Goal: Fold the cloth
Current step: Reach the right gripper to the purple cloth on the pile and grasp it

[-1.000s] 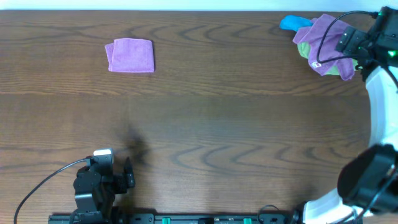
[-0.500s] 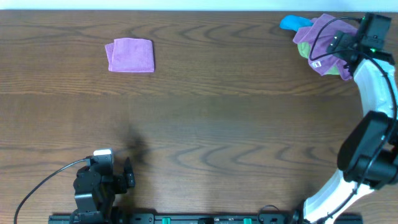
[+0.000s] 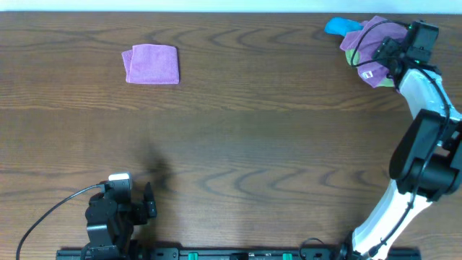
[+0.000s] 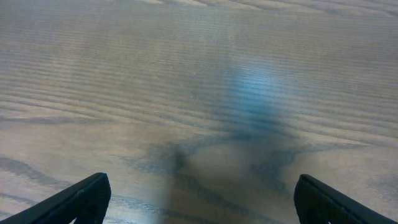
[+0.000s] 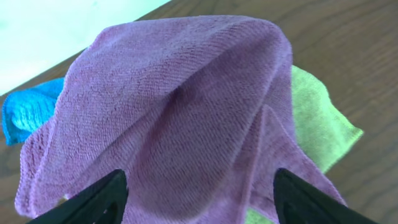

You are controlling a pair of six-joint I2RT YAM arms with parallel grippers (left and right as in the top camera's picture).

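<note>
The cloth (image 3: 372, 37) is a lilac towel, crumpled on a pile at the far right back corner of the table, with its small white tag (image 3: 366, 73) at the near edge. In the right wrist view the cloth (image 5: 186, 106) fills the frame. My right gripper (image 3: 390, 49) hovers just over it, and its jaws (image 5: 202, 199) stand part open with cloth between and below the fingertips, not pinched. My left gripper (image 3: 149, 202) sits at the front left over bare wood, open and empty (image 4: 199, 199).
A yellow-green cloth (image 3: 351, 56) lies under the lilac one and also shows in the right wrist view (image 5: 317, 124). A blue cloth (image 3: 338, 27) lies at the left end of the pile (image 5: 28, 112). A second lilac cloth (image 3: 151, 63), folded square, lies at the back left. The table's back edge (image 3: 216, 12) is close behind the pile.
My right arm has moved left and down, over the cloth pile, with the gripper reaching left onto the lilac cloth. The left arm has not moved.
</note>
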